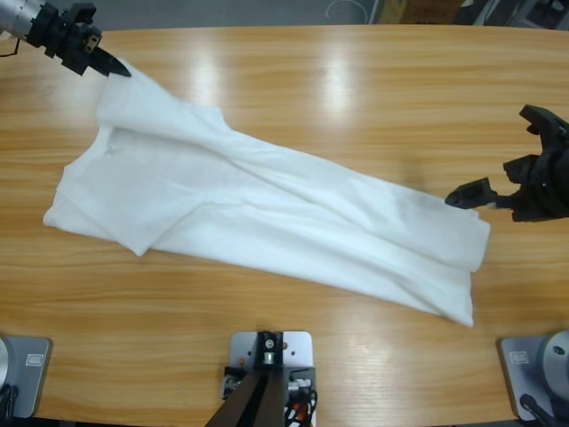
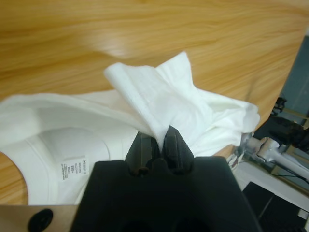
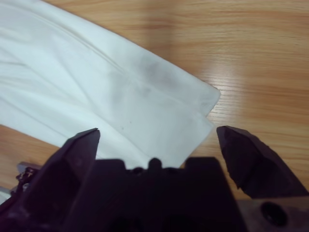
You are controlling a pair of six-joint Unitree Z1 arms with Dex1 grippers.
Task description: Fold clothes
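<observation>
T-shirt lies crumpled diagonally across wooden surface. Left gripper pinches its far upper corner, lifted. Right gripper spread wide, just beside hem, not touching.

Silver-grey arm ends in black, blocky gripper with pointed jaws.

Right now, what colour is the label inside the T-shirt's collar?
White with small dark print, on the white T-shirt; the label shows best in the left wrist view.
</observation>
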